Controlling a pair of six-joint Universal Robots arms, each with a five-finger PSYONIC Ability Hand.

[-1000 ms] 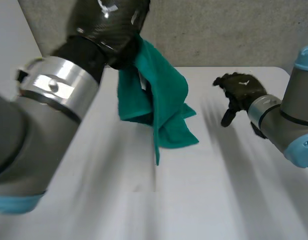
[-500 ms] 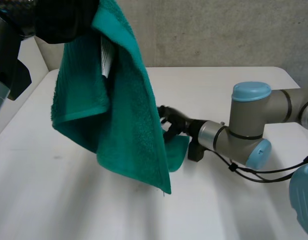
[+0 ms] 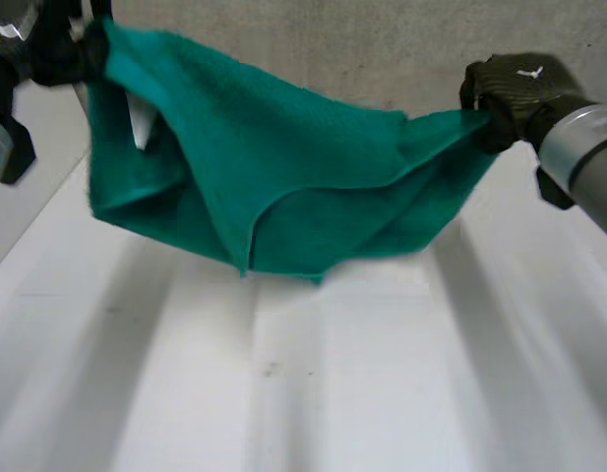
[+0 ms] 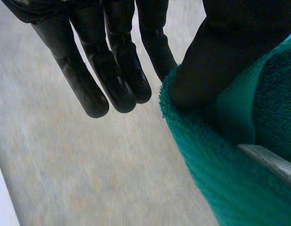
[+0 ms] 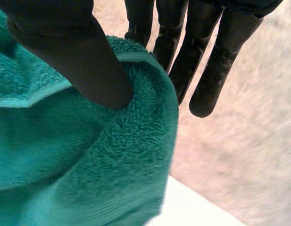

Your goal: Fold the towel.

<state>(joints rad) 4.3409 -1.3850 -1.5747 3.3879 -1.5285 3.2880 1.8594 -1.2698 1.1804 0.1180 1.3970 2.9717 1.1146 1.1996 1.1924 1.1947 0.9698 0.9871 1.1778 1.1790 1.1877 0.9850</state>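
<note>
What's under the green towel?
The towel hangs in the air between the left robot hand and the right robot hand. Under it is the white table. The bit of table behind its hanging folds is covered.

Robot lab or test cell, plain white table (image 3: 283, 393), rough grey concrete wall (image 3: 333, 49) behind it

Light is soft, even, fairly bright. White table (image 3: 382, 393) goes near washed out at its front edge, with faint grey bands under the towel (image 3: 283, 167). Towel's hanging folds are shaded dark. Small glint on the right hand (image 3: 519, 88).
</note>
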